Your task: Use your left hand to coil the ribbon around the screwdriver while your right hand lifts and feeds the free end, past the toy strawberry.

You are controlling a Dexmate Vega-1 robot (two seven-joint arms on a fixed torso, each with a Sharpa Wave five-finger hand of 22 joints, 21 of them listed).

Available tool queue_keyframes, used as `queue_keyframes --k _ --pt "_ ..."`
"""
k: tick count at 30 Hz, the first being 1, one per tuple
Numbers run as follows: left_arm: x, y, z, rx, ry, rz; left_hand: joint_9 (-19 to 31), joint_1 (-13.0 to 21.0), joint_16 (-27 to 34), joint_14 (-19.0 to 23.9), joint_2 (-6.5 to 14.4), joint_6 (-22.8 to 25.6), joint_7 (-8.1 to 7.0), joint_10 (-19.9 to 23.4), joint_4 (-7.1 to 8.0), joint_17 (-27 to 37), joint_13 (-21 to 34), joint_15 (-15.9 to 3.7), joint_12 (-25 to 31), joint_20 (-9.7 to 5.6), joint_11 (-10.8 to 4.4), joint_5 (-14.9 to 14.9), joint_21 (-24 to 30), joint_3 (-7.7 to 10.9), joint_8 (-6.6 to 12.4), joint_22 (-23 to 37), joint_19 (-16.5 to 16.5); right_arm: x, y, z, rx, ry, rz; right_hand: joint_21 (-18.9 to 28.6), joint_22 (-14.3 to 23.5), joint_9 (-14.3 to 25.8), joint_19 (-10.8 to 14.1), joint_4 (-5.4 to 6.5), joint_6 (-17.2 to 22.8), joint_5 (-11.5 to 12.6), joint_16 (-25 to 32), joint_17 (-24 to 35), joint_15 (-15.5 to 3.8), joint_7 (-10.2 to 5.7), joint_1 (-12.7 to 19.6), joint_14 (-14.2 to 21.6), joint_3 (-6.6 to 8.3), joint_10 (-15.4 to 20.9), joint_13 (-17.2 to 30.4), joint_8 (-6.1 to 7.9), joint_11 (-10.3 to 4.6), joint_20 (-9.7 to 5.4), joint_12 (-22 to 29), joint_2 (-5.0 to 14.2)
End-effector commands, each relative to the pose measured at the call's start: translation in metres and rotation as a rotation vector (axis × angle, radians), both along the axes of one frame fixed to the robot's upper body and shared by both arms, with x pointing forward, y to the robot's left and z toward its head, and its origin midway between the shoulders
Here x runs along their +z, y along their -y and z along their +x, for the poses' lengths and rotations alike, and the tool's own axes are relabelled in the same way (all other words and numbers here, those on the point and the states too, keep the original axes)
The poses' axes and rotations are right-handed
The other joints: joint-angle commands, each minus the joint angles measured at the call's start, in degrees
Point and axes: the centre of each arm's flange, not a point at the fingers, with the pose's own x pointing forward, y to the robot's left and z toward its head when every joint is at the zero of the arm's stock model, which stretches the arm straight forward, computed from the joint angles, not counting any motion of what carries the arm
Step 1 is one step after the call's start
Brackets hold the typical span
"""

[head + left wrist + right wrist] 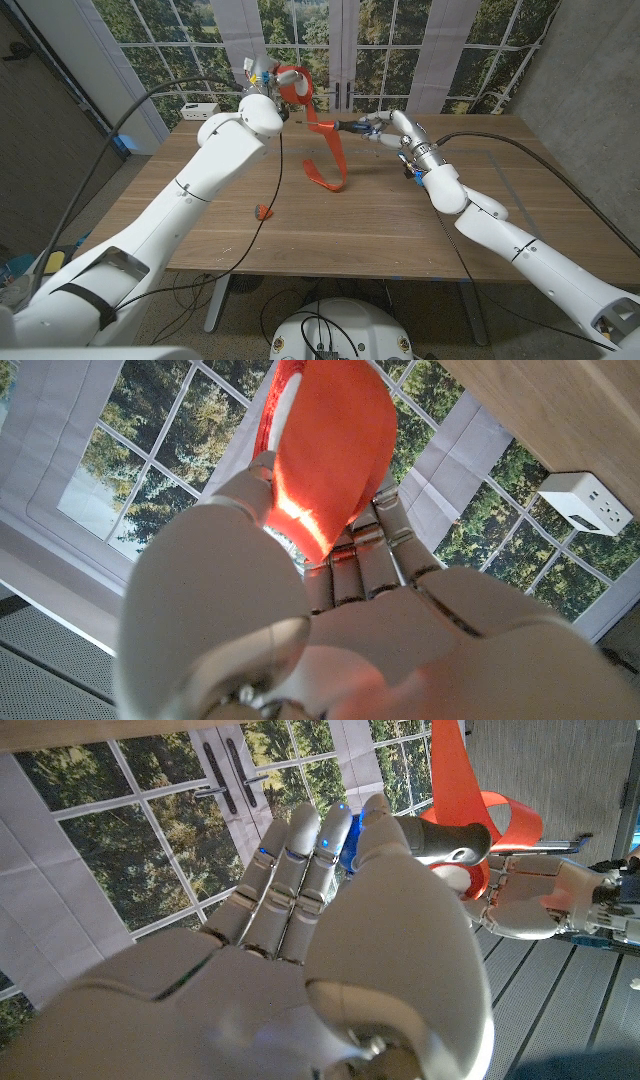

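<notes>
Above the counter's (520, 200) far side, the left hand (262, 78) grips the ribbon's (322, 150) looped upper end, while the right hand (388, 128) clasps the screwdriver (352, 126), pointing crosswise into the strip.

Ribbon (322, 140) orange-red; toy strawberry (262, 211) red; screwdriver (357, 126) handle black and blue; table (400, 220) brown wood.

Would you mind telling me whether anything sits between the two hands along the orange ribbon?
The screwdriver's shaft does. The orange ribbon hangs from the left hand across that shaft; the right hand holds the blue-and-black-handled screwdriver; the small red toy strawberry lies well aside.
</notes>
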Motion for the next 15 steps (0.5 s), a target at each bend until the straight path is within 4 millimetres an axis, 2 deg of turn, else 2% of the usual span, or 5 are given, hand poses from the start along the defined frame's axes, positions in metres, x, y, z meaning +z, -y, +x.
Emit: queue_keyframes --k 1,10,15 --pt "0.020 0.009 -0.027 -0.024 0.083 0.036 0.8 4.4 0.0 11.7 4.7 10.4 -7.14 13.7 0.94 2.8 12.6 -15.04 0.5 -0.29 -13.58 0.3 0.6 1.21 0.17 -0.1 -0.2 -0.010 -0.002 0.016 -0.007 -0.093 -0.003 0.7 0.0 3.7 -0.2 0.44 15.1 0.4 -0.1 0.1 -5.91 2.54 -0.7 0.1 0.39 0.6 0.2 0.38 -0.03 -1.01 -0.1 1.28" --pt "0.027 0.021 -0.033 -0.061 0.160 0.061 0.8 4.3 -0.1 11.8 4.7 10.5 -7.11 13.8 0.99 2.8 12.7 -15.07 0.3 -0.45 -13.54 0.3 0.8 1.19 0.01 -0.2 -0.3 -0.011 -0.007 0.022 -0.006 -0.130 -0.024 1.1 0.0 3.7 -0.3 0.38 15.1 0.4 0.0 -0.1 -5.88 2.63 -0.7 0.3 0.35 0.6 0.2 0.34 0.10 -1.00 -0.2 1.26" --pt "0.030 0.027 -0.034 -0.098 0.169 0.068 0.9 4.3 -0.2 11.8 4.7 10.6 -7.15 14.0 1.00 2.8 12.8 -15.18 0.3 -0.51 -13.50 0.3 1.0 1.20 -0.05 -0.3 -0.3 -0.011 -0.010 0.027 -0.017 -0.175 -0.048 1.7 -0.1 3.5 0.4 0.07 15.5 0.5 0.2 -0.9 -5.93 3.19 -0.3 0.8 0.36 1.3 -0.3 0.34 0.70 -0.39 -0.3 1.16"
